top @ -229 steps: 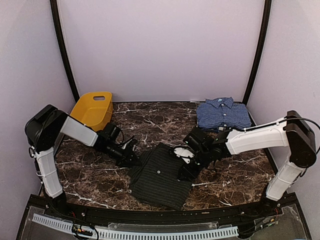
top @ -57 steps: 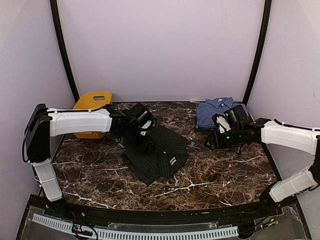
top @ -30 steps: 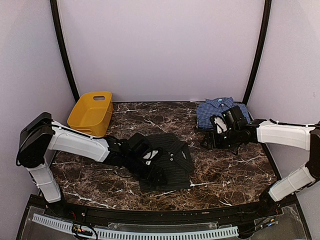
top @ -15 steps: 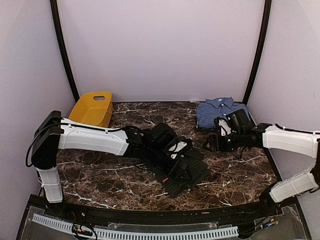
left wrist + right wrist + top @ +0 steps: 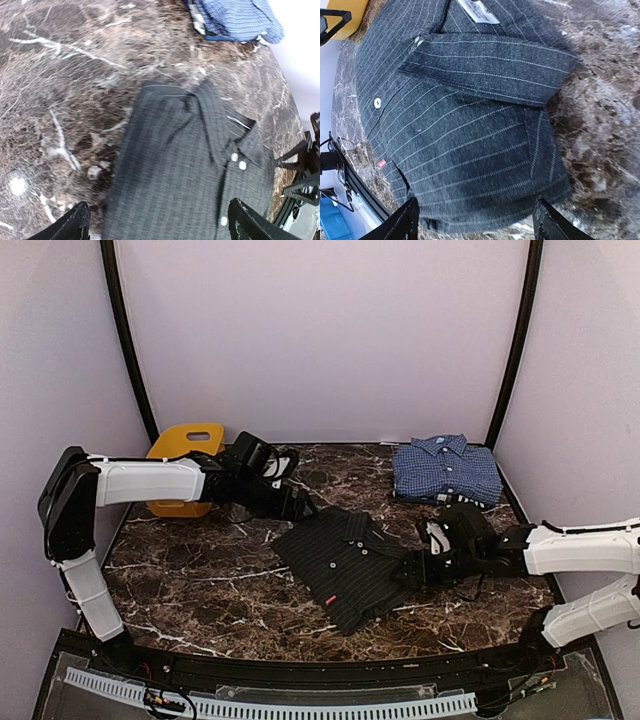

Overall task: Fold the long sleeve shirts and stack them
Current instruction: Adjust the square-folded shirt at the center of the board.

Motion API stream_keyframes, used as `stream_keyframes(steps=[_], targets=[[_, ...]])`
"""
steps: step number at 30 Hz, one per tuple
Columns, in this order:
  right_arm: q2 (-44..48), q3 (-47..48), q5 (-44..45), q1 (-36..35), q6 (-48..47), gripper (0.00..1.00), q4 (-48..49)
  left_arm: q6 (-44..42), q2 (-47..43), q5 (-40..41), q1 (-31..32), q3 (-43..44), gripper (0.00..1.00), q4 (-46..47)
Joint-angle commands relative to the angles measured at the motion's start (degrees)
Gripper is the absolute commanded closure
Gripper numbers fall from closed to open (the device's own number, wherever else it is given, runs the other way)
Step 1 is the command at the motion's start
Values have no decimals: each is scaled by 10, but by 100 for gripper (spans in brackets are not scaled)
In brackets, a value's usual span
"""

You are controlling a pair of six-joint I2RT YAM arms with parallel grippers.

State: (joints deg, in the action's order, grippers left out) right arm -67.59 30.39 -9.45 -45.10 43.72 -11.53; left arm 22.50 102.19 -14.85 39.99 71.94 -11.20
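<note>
1. Black pinstriped cloth is lying in the middle of the marbled bench (image 5: 190, 570). The black shirt (image 5: 348, 565) is sitting partly folded with its collar toward the far side. Its small red tag (image 5: 330, 600) is showing near the front edge.
2. The blue checked shirt (image 5: 445, 468) is resting folded at the far right corner, well apart from the black one. A yellow basket (image 5: 178, 445) is sitting at the far left, partly behind my left arm.
3. My left fingers (image 5: 75, 225) are gaping wide and gripping nothing. They are hanging just beside the black shirt's far-left corner.
4. My right fingers (image 5: 411, 220) are spread just as wide and are empty too. They are hovering low at the shirt's right edge.
5. Only the blue shirt is looking folded to me, so I am judging that folding is the step in hand. The black shirt is still only partly folded.
6. I am thinking the next move calls for both pairs of fingers to pinch opposite edges through every layer. Then I would be lifting level so the fold is not spilling open, and setting the shirt squarely back on the bench for more folding.
</note>
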Motion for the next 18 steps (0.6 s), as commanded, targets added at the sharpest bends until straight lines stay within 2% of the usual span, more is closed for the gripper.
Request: stream_keyframes(steps=[1, 5, 7, 11, 13, 18], targets=[[-49, 2, -7, -14, 31, 26, 82, -10, 35, -41, -27, 2, 6, 20], [-95, 23, -4, -15, 16, 27, 102, -7, 73, -83, -39, 10, 9, 23], [-117, 41, 4, -14, 2, 28, 100, -4, 85, -99, -43, 9, 15, 25], [-169, 85, 9, -6, -35, 30, 92, -1, 82, -118, -46, -14, 33, 28], [-193, 106, 2, 4, -61, 31, 92, 8, 68, -124, -46, -43, 40, 42], [-266, 180, -28, 24, -136, 32, 88, 42, 27, -116, -47, -139, 49, 87]])
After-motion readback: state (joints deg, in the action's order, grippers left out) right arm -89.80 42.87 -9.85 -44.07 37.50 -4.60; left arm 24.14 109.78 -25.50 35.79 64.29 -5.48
